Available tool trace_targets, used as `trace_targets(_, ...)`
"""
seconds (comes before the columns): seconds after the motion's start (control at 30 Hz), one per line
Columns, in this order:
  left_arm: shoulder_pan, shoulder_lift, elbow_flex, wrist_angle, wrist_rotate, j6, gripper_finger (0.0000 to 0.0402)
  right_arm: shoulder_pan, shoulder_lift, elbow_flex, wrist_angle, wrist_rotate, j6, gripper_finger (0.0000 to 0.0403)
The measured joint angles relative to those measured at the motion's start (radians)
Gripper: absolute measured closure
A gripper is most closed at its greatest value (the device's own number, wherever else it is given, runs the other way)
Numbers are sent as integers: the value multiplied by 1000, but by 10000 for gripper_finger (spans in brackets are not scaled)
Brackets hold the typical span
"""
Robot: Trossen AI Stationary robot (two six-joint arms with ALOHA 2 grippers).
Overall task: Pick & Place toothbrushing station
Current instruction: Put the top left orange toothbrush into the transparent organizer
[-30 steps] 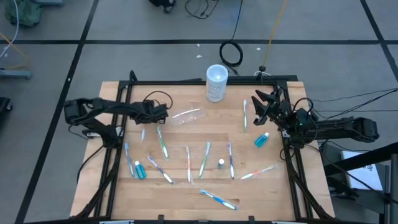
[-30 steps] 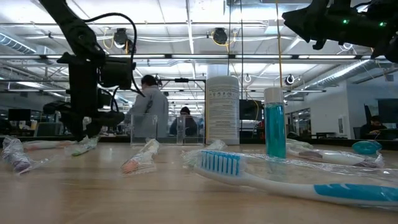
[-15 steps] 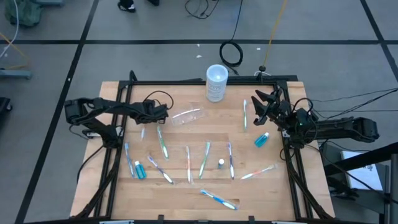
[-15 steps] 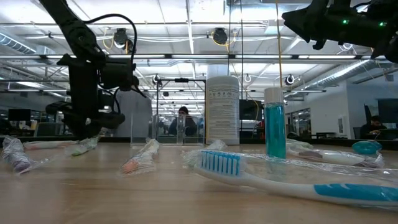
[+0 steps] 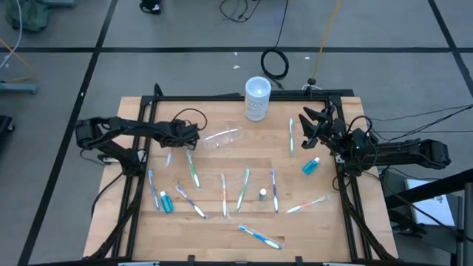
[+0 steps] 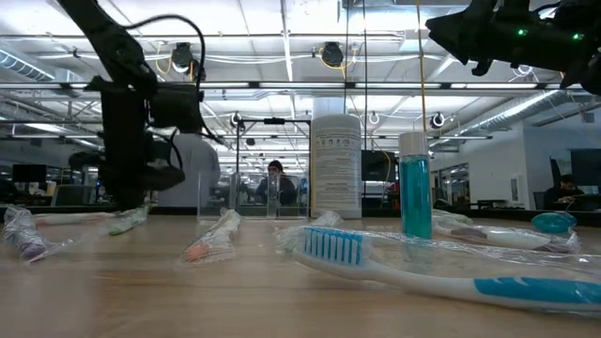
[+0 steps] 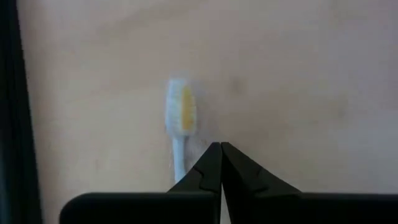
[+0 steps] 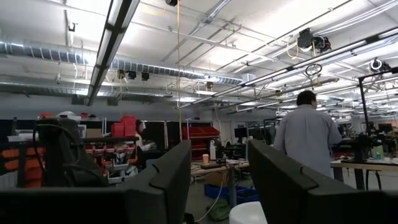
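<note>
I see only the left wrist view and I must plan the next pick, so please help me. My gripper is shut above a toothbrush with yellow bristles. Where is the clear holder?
Observer: In the high view the clear holder lies on its side. It is just to the picture's right of the left gripper, toward the middle of the table.
Operator: Does anything stand near the holder?
Observer: Yes, a white canister stands upright beyond it, at the table's far edge.
Operator: And where is the right arm?
Observer: The right gripper is open and hangs near the table's right edge. The low view shows it high above the tabletop.
</note>
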Motion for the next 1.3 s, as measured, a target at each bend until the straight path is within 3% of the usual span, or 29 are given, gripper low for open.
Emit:
trace_targets(0.2,-9,-96,19,-9,-30,63,398,0,0,0,0,0,1,252)
trace_targets(0.3,-7,-122,18,-39,-29,149,380,0,0,0,-5,0,1,252)
trace_targets(0.5,6,-128,19,-133,-19,217,314,0,0,0,-8,0,2,252)
trace_targets(0.67,48,-120,7,-136,54,186,250,0,0,0,-8,0,2,252)
trace_targets(0.87,93,-121,-55,-88,30,120,193,0,0,0,-12,0,2,252)
trace_targets(1.1,133,-125,-162,219,29,217,184,0,0,0,-12,0,2,252)
trace_targets(1.3,166,-123,-176,242,7,250,215,0,0,0,-12,0,2,252)
